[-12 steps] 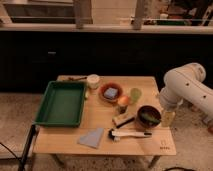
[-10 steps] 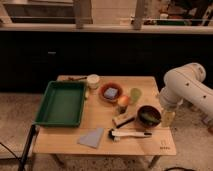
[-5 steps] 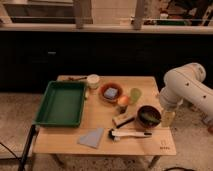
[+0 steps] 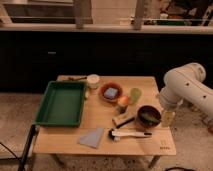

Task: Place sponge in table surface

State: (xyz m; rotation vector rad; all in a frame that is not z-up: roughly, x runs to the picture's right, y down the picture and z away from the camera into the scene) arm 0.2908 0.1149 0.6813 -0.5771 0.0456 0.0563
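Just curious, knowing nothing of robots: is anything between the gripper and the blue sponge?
Yes. The gripper hangs by the right edge of the table; a dark bowl and a green cup stand between it and the sponge, lying in a red bowl.

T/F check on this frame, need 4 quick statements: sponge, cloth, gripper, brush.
1. The sponge lies in the red-brown bowl. True.
2. The grey-blue cloth lies in the green tray. False: it lies flat on the table surface, near the front edge, right of the tray.
3. The gripper hangs over the sponge. False: it is at the table's right edge, beside the dark bowl, fingers open and holding nothing.
4. The brush lies on the table in front of the dark bowl. True.
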